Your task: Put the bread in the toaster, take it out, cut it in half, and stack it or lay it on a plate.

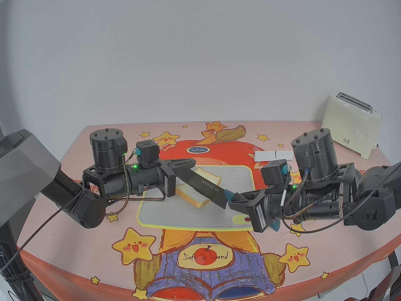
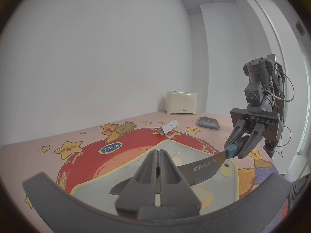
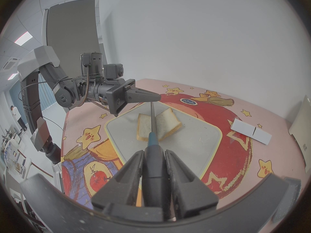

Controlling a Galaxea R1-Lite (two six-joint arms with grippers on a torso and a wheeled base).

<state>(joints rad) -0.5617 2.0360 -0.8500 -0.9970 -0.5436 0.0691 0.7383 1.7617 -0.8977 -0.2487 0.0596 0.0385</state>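
Mid-cut on the board point(image 1: 167, 216): right gripper point(image 1: 236, 198) clamped on the teal handle of the knife point(image 1: 204, 185), blade set edge-down across the bread point(image 1: 191, 197) near its middle. Left gripper point(image 1: 189, 163) closed tight on nothing, tips over the blade's far end; pressing on it or just above, cannot tell which. Bread flat on the board, a half showing either side of the blade; cut through or not, unclear. Toaster point(image 1: 353, 128) well apart at far right.

Risks from here, as judged:
- Uneven push from the two ends, tipping the blade and skewing the cut.
- Soft crumb squashing rather than parting under a straight press.
- Slice dragging along the board with any sawing stroke, nothing pinning it down.
- Closed tips sliding off the narrow spine and landing on the bread.
- Handle twisting in the grip under load.
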